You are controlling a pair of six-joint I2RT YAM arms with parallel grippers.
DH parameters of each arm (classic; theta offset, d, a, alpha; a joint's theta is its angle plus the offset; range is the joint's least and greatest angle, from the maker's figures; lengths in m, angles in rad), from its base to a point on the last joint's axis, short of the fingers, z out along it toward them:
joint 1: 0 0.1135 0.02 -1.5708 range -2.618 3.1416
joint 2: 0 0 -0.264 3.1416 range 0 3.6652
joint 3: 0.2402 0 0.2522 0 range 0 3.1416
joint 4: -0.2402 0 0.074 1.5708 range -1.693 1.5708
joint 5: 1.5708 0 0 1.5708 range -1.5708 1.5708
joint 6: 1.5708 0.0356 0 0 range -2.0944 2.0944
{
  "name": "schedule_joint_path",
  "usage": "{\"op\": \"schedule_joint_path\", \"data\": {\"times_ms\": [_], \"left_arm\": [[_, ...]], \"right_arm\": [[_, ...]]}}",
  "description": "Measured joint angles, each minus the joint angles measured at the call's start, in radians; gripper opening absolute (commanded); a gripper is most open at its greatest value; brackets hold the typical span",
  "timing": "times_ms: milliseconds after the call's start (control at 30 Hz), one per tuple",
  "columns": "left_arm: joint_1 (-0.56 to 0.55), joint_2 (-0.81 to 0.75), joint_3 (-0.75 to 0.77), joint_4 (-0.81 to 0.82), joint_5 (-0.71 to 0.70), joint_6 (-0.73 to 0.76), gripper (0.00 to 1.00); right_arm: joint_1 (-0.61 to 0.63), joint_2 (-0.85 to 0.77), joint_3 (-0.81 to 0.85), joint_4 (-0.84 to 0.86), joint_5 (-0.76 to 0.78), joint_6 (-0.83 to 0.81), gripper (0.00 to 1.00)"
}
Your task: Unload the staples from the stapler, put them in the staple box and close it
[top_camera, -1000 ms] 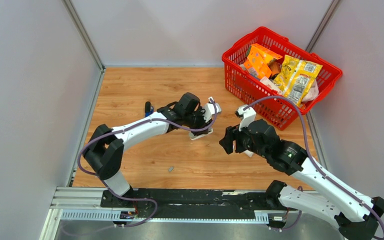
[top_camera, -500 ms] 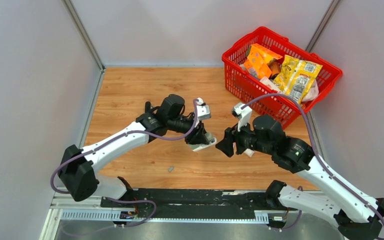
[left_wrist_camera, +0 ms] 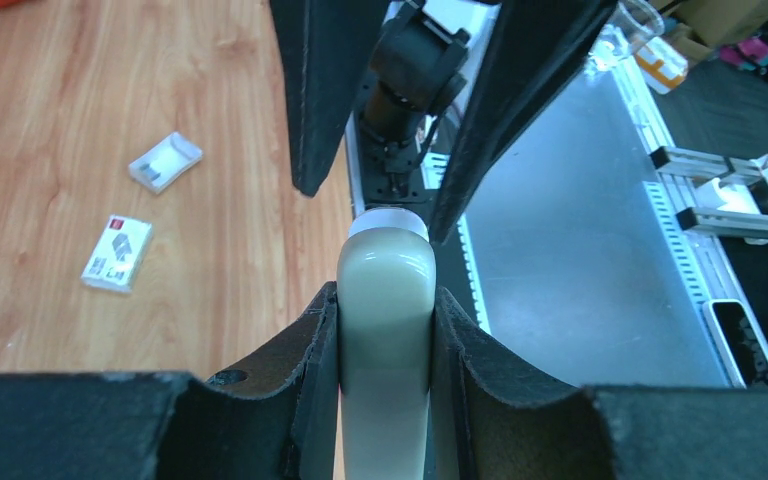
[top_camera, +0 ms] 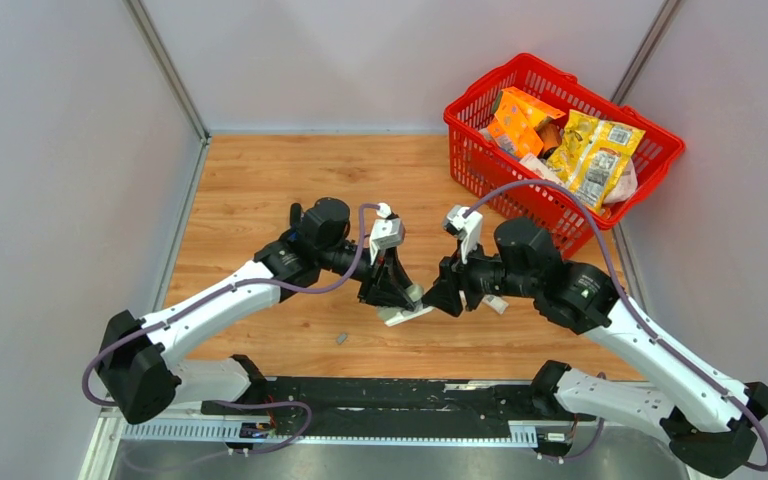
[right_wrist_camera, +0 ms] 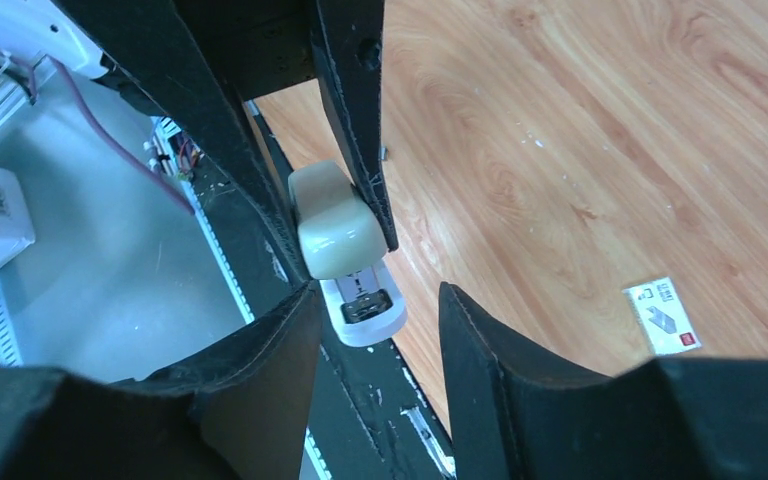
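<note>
Nose-to-nose, left hand (top_camera: 398, 298) with stapler (top_camera: 407, 316), right hand (top_camera: 441, 299)

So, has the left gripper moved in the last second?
Yes. The left gripper, holding the stapler, has come toward the near rail and away from the red basket.

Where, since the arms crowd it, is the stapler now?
In the top view, the stapler is near the table's middle front, clamped in the left gripper, with the right gripper at its free end.
</note>
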Motion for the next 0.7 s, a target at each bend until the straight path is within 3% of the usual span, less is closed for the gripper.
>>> {"op": "schedule_joint_path", "data": {"times_ms": [333, 700], "left_arm": [[-0.002, -0.062, -0.008, 0.050, 0.072, -0.056, 0.00], [-0.004, -0.064, -0.012, 0.090, 0.095, -0.074, 0.00]], "right_arm": [[0.014, -0.008, 0.000, 0.013, -0.112, -0.022, 0.48], [0.035, 0.005, -0.001, 0.041, -0.167, -0.021, 0.40]]}}
